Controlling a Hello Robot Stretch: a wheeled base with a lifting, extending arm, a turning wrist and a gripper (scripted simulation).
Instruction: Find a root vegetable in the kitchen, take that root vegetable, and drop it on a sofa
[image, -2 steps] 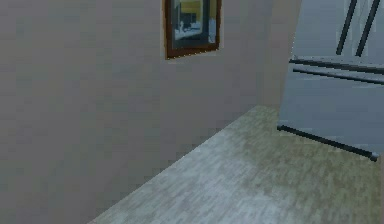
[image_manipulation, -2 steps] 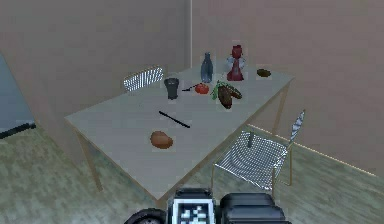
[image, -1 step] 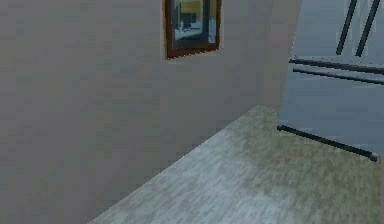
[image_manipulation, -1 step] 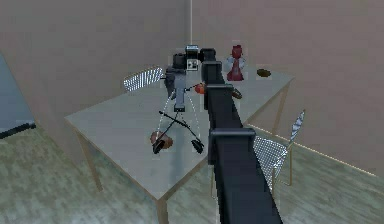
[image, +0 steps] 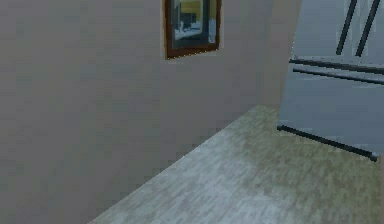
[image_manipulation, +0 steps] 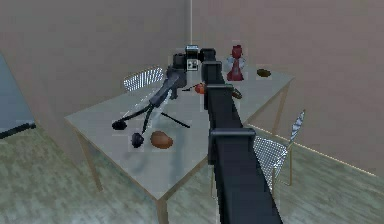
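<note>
- Table, pale grey, stands in the arm side view, and we see the arm as a dark bar reaching across it from the bottom edge.
- At the arm's far end the gripper slants down toward the tabletop, its thin fingers low over the table's left part.
- We cannot tell how the jaws stand, nor whether they grasp anything, since a thing lies on the table right by them.
- A brown oval lump, in shape and colour like a root vegetable, lies on the tabletop just beside the fingertips; we cannot tell whether they touch it.
- Farther along the table we see a small reddish-brown thing close to the arm, a red and white statuette, and a small brown thing near the far corner.
- Two mesh-backed chairs stand at the table: a far chair behind it and a near chair at the arm side view's right.
- In the forward view we face a plain wall bearing a framed picture, with a grey refrigerator at the right and pale wood-patterned floor below.
</note>
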